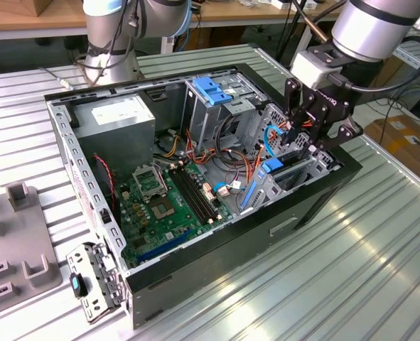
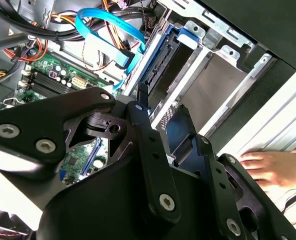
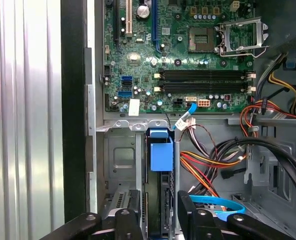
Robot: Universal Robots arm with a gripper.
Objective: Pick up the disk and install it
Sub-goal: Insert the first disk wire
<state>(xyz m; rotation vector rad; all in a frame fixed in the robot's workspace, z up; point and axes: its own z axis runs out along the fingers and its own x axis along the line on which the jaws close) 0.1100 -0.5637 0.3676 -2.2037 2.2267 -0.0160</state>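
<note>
Nearest the wrist cameras, the matte black gripper (image 3: 159, 205) is seen partly open, its fingers (image 3: 188, 212) astride the disk (image 3: 160, 155). The disk is stood edge-on in the grey sheet-metal bay (image 3: 120, 160), its smooth light-blue carrier tab facing the gripper. Beyond, a green motherboard (image 3: 137, 50) lies flat in the black case (image 1: 266, 234), which is carried by a ribbed metal surface (image 1: 352, 270).

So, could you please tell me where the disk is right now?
The disk stands on edge in the drive cage, at the exterior view's right end of the open case, just below the gripper and beside the motherboard.
</note>
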